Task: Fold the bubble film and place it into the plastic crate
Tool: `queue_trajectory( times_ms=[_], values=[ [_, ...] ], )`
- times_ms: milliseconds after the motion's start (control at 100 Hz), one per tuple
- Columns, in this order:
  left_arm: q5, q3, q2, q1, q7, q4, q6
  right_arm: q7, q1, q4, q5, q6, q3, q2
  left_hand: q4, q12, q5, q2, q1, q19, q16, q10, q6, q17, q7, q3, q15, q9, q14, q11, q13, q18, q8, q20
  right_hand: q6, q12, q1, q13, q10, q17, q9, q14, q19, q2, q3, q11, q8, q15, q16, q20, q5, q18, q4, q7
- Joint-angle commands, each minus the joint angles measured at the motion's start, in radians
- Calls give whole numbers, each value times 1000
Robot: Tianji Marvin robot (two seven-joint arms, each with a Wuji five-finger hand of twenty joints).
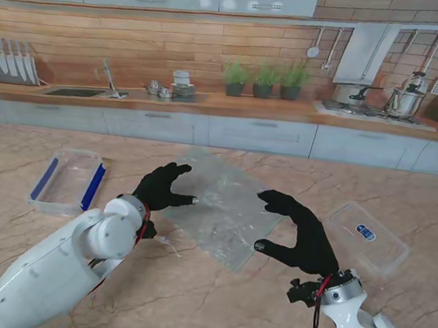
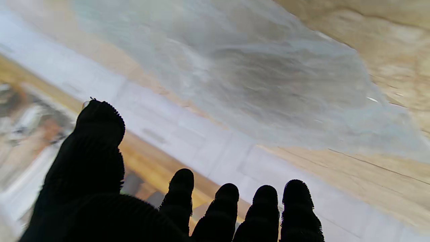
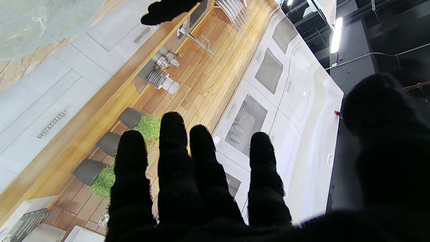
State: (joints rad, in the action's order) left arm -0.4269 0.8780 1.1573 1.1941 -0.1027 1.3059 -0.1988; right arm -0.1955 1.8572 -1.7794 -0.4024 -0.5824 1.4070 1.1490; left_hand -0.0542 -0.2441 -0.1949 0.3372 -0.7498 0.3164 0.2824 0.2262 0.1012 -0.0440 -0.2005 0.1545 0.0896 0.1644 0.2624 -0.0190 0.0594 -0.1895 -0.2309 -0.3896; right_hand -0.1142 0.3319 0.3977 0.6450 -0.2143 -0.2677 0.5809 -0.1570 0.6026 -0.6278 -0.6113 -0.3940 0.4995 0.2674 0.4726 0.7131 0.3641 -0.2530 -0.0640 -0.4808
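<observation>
Both gloved hands hold nothing, fingers spread, the left hand (image 1: 164,190) at the film's left edge and the right hand (image 1: 299,235) at its right corner, over the film (image 1: 222,206) lying flat mid-table, with the crate (image 1: 67,182) well left and a lid (image 1: 366,237) right.

2 white arms (image 1: 57,260), black knit-gloved hands (image 1: 165,188), red cables (image 1: 319,290).
</observation>
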Motion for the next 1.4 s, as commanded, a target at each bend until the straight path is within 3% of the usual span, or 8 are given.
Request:
queue_trajectory(
  times_ms=[0, 160, 230, 370, 490, 600, 930, 1390],
  values=[
    [-15, -19, 43, -39, 5, -35, -46, -10, 10, -6, -4, -2, 1, 6, 37, 12, 47, -45, 3, -26, -12, -5, -20, -4, 50, -26, -21, -36, -14, 15, -30, 26, 24, -12, -31, -6, -54, -17, 29, 7, -9, 15, -31, 34, -5, 23, -9, -8, 11, 31, -7, -5, 4, 6],
    [-23, -162, 104, -167, -65, -201, -144, -26, 11, -2, -3, 4, 5, 10, 43, 2, 41, -51, 5, -69, 22, 18, -2, -12, 50, -73, -14, -49, -6, -7, -31, 49, 27, 20, -29, -4, -50, -13, 28, 5, -3, 12, -26, 42, -2, 23, -9, -1, 16, 39, -1, -8, 6, 6],
    [5, -207, 123, -213, -48, -254, -173, -26, 10, 0, 1, 6, 6, 11, 45, 18, 44, -69, 3, -160, 16, 23, 14, -7, 71, -93, -29, -60, -11, 6, -33, 82, 46, 103, -28, -4, -50, -14, 28, 7, -5, 13, -26, 47, -1, 24, -10, 1, 18, 42, -1, -9, 7, 7],
    [71, -275, 169, -274, -22, -345, -220, -30, 8, 2, -5, 24, 6, 11, 48, 20, 42, -71, 0, -210, 8, 39, 34, -17, 80, -98, -62, -73, -12, 16, -50, 88, 45, 121, -27, -3, -47, -13, 26, 7, -6, 9, -26, 55, 3, 25, -11, 4, 21, 46, -2, -11, 9, 9],
    [94, -334, 183, -310, 45, -380, -261, -31, 8, 1, -2, 30, 4, 12, 49, 35, 43, -86, -6, -249, -4, 48, 54, -11, 86, -102, -76, -74, -12, 26, -48, 89, 45, 115, -26, -2, -47, -14, 25, 8, -6, 8, -26, 63, 6, 25, -11, 6, 23, 49, 0, -11, 10, 10],
    [93, -389, 184, -343, 100, -422, -211, -39, 10, -2, -3, 33, 3, 14, 48, 27, 33, -108, -30, -256, -10, 30, 52, -11, 67, -93, -78, -53, -29, 15, -46, 102, 34, 112, -26, -2, -50, -11, 24, 6, -3, 7, -25, 78, 9, 24, -11, 8, 24, 51, 2, -12, 11, 11],
    [-37, -571, 116, -407, 280, -366, -38, -43, 8, -4, 4, 39, 0, 15, 38, 5, 38, -156, -24, -268, -20, 4, 27, -4, 27, -118, -78, -36, -52, 9, -44, 121, 15, 110, -27, -1, -49, -10, 24, 6, -3, 7, -26, 81, 16, 24, -10, 12, 28, 56, 3, -13, 14, 12],
    [-122, -594, 2, -387, 377, -184, 247, -41, 2, 2, 10, 37, 1, 16, 39, -3, 38, -153, -11, -273, -11, -13, 3, 5, -31, -134, -68, -25, -68, -57, -41, 132, -9, 108, -28, -1, -56, -10, 23, 5, -3, 6, -28, 85, 15, 25, -9, 13, 29, 60, 3, -13, 14, 13]
  ],
)
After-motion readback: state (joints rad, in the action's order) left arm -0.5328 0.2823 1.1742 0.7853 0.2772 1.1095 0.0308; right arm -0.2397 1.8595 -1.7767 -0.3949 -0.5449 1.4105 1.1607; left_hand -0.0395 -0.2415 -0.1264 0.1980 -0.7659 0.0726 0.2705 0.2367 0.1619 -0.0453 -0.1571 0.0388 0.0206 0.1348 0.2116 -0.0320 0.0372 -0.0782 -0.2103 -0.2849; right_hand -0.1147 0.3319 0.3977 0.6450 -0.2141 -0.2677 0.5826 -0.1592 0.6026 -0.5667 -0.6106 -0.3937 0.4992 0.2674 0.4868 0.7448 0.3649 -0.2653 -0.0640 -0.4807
